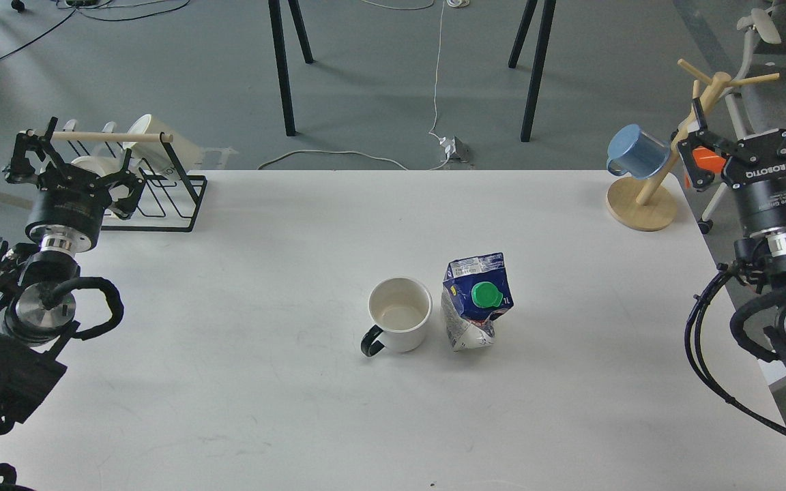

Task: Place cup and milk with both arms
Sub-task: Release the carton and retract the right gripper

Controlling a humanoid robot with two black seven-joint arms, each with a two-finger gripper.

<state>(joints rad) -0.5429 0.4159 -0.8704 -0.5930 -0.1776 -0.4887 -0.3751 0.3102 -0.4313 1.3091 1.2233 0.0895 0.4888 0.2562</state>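
A white cup (400,312) with a black handle stands upright at the middle of the white table (297,239). A blue and white milk carton (477,300) with a green cap stands right beside it on its right, a narrow gap between them. My left gripper (71,158) is open and empty at the table's far left edge, in front of the black rack. My right gripper (758,126) is open and empty, raised at the far right edge of the table, far from the carton.
A black wire rack (147,184) with white cups and a wooden bar stands at the back left. A wooden mug tree (666,170) with a blue mug (635,151) and an orange mug (703,160) stands at the back right, close to my right gripper.
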